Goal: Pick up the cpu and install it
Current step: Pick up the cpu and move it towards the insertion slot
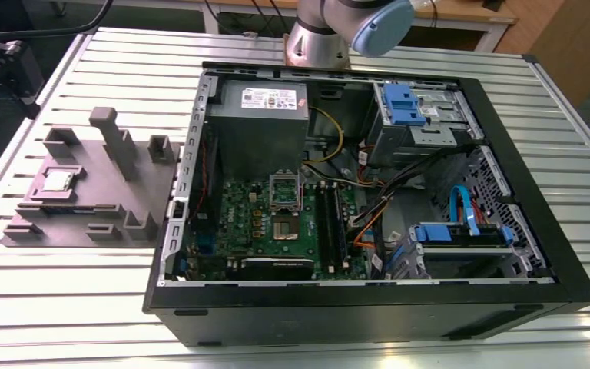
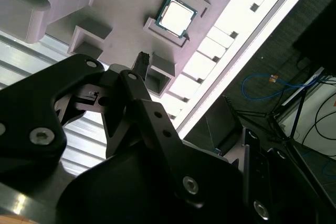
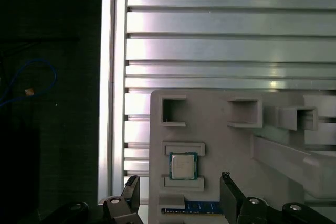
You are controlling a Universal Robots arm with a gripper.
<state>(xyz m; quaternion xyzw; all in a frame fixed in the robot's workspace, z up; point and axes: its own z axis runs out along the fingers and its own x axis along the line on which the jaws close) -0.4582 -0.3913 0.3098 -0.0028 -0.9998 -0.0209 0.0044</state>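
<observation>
Both wrist views above cpu [image 3: 183, 166]

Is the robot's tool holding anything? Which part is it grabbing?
Nothing is held. The tool is open and empty; the small flat square silvery chip lies in the grey plastic holder.

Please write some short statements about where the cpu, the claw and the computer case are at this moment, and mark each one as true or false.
1. The cpu lies on the grey fixture, outside the computer case. True.
2. The claw is shut on the cpu. False: it is open and holds nothing, and the cpu rests on the fixture.
3. The computer case lies with its side open, so the motherboard shows. True.
4. The grey fixture stands at the exterior view's right of the computer case. False: it stands at the exterior view's left of it.
</observation>
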